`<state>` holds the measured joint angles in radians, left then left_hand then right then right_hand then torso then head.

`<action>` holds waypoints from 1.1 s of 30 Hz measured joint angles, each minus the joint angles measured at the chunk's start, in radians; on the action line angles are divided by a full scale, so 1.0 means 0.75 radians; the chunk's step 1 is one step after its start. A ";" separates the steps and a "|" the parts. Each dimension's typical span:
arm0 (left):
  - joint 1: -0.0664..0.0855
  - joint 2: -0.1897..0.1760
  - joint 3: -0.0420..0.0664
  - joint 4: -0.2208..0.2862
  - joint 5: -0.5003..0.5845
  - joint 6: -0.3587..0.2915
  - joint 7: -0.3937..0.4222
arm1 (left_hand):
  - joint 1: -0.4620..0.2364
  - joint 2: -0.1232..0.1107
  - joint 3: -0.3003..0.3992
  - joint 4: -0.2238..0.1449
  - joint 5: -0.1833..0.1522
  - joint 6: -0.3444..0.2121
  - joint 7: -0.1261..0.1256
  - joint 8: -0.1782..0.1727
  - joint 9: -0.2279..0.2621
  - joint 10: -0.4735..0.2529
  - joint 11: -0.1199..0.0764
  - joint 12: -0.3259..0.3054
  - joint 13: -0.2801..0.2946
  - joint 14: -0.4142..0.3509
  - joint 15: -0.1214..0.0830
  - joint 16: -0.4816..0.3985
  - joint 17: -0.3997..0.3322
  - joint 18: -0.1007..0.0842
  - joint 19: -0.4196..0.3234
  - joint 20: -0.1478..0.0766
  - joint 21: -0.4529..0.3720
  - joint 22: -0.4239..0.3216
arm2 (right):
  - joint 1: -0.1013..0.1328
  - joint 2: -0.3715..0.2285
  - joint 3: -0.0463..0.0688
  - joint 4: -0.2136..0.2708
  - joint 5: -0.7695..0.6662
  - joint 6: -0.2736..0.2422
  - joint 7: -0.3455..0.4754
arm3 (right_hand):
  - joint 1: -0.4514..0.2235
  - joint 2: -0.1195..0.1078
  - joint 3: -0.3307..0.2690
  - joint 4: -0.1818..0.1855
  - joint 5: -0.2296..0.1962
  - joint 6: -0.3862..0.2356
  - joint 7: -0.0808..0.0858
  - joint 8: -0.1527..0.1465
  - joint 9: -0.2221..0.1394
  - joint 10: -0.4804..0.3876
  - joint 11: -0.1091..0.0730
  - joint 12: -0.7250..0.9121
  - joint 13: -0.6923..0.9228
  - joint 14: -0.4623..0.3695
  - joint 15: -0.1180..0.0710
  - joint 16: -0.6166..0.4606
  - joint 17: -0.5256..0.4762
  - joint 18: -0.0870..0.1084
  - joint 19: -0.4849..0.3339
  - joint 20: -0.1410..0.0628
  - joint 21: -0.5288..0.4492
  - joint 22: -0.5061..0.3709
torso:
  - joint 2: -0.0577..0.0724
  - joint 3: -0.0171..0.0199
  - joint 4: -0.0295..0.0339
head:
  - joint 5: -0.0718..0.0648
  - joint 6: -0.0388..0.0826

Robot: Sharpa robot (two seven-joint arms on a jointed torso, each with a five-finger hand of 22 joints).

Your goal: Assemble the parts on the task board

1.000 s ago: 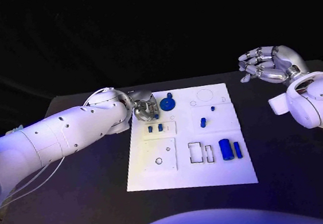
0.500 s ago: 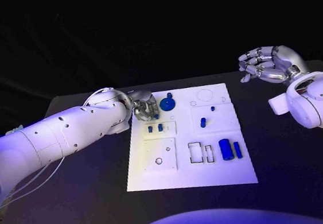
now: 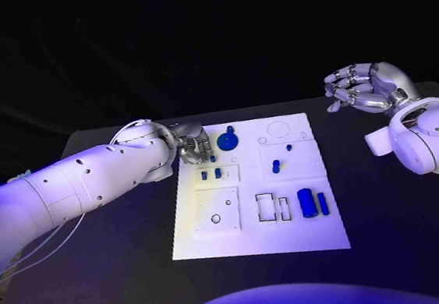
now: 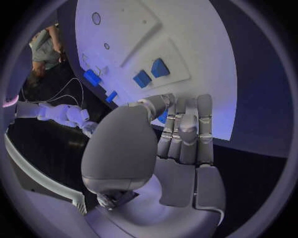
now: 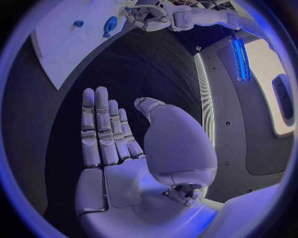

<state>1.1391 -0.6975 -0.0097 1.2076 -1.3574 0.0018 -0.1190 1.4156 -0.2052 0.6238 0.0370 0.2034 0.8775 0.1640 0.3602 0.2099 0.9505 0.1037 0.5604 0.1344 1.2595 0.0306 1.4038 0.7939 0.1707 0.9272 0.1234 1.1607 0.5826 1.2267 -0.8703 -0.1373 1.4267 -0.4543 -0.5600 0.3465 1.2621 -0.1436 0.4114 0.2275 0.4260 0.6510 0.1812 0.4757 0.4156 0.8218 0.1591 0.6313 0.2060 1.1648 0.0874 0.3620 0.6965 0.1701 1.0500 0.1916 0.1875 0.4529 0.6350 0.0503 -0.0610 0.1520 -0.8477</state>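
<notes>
The white task board (image 3: 258, 234) lies mid-table. My left hand (image 3: 193, 147) is over its far left corner, fingers curled down, with a small blue part (image 4: 163, 117) standing on the board just beside the fingertips, not held. A round blue part (image 3: 227, 140) sits just right of that hand. Two small blue parts (image 3: 210, 174) stand below it, also seen in the left wrist view (image 4: 151, 73). Two long blue parts (image 3: 312, 202) lie near the board's right edge. My right hand (image 3: 366, 88) hangs raised off the board's far right corner, and its palm (image 5: 118, 148) holds nothing.
More small blue parts (image 3: 275, 165) stand in the board's middle right. Empty outlined slots (image 3: 272, 206) show in the near half of the board. Bare black table (image 3: 103, 274) surrounds the board. The right wrist view also shows the board (image 5: 62, 44) and my left hand (image 5: 148, 19).
My left hand has edged slightly toward the board's far left corner. The right hand and the parts on the board have not moved.
</notes>
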 measured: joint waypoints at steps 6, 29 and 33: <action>0.000 -0.021 0.000 0.001 0.000 -0.013 -0.001 | 0.015 0.000 0.008 -0.015 0.000 0.000 0.000 -0.006 -0.002 0.000 0.000 0.000 0.003 0.000 0.000 0.000 -0.002 0.000 -0.005 0.005 0.000 0.002 | -0.001 0.002 0.000 -0.006 -0.011 0.005 -0.007 | 0.096 0.011 0.044 -0.099 -0.040 0.007 -0.001 0.010 -0.010 0.008 -0.008 0.012 -0.027 0.027 -0.020 -0.010 0.018 0.000 0.022 -0.021 0.013 0.006 | 0.000 -0.0006 0.0001 | -0.004 0.002; 0.000 -0.194 0.008 0.190 1.039 -0.341 0.446 | -0.092 0.008 -0.066 0.035 0.000 0.025 0.020 -0.039 -0.008 0.011 0.004 0.004 0.015 -0.250 0.012 -0.275 -0.491 0.000 -0.091 0.024 -0.144 -0.086 | 0.039 0.092 0.002 -0.045 -0.910 0.402 -0.374 | 0.050 -0.016 0.145 -0.326 -0.259 0.291 -0.018 -0.198 -0.167 0.287 -0.080 -0.354 -0.185 0.396 -0.105 0.978 0.629 0.000 0.161 -0.112 0.678 0.575 | -0.007 -0.0167 -0.0036 | -0.100 0.069; -0.002 -0.217 0.008 0.243 1.285 -0.337 0.562 | -0.116 0.003 -0.112 0.048 0.000 0.033 0.011 -0.039 0.002 0.054 -0.004 0.002 0.016 -0.313 0.010 -0.330 -0.514 0.000 -0.099 0.031 -0.232 -0.140 | 0.041 0.133 0.001 -0.062 -1.109 0.452 -0.456 | 0.040 -0.026 0.155 -0.323 -0.279 0.294 -0.015 -0.209 -0.167 0.287 -0.080 -0.375 -0.183 0.396 -0.105 1.085 0.703 0.000 0.208 -0.107 0.777 0.653 | -0.006 -0.0182 -0.0027 | -0.126 0.078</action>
<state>1.1375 -0.8603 -0.0035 1.3901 -0.3937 -0.2512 0.3027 1.3286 -0.2027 0.5398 0.0731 0.2034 0.9025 0.1725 0.3306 0.2111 0.9912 0.1005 0.5621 0.1462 1.0243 0.0379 1.1565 0.4085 0.1704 0.8528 0.1465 0.9868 0.4775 1.2574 -0.7706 -0.1364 1.3801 -1.2861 -0.2210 0.0043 1.2919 -0.1631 0.5274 -0.0150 0.2167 0.8718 0.1702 0.3189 0.2906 1.0373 0.0989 0.3499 0.0686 1.4615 0.0088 1.1758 1.2236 0.1700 1.2057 0.1112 0.7699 0.9427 0.6304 0.0367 -0.0630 0.0576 -0.7889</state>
